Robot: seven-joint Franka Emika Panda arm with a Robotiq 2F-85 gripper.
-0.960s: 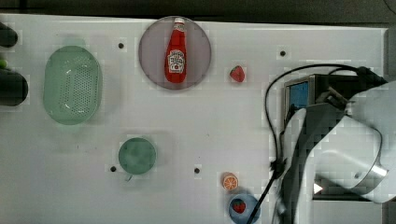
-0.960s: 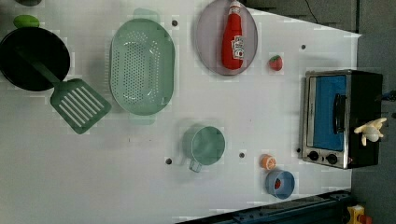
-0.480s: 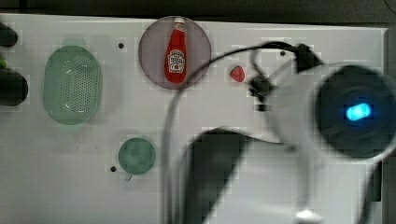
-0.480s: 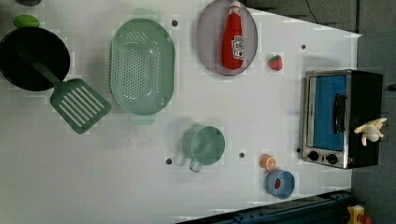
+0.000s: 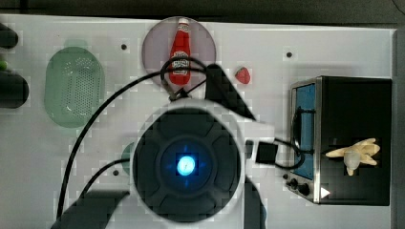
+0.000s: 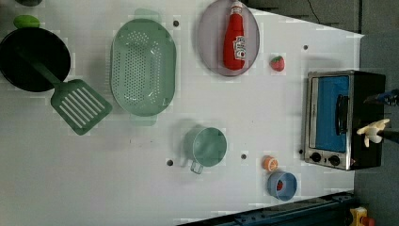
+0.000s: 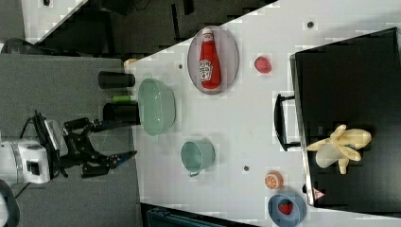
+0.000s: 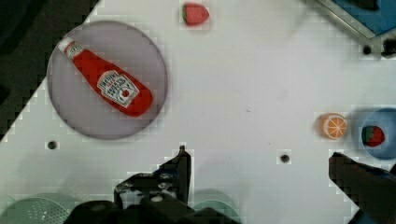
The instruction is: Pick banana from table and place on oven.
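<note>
Several pale cream prongs splay from the banana (image 7: 341, 146) atop the oven (image 7: 350, 85); fingers (image 8: 184, 168) apart.

Pale banana (image 5: 357, 153) atop black oven (image 5: 363, 114)

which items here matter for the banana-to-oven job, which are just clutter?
Job: banana, lying on the oven; the open hand, holding nothing.

Clutter: ketchup bottle on its plate, colander, green cup, spatula, orange slice, blue bowl.

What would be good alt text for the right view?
A pale cream-yellow toy banana lies on the black top of a boxy toaster oven. Beside the oven, a red ketchup bottle rests on a grey round plate.
</note>
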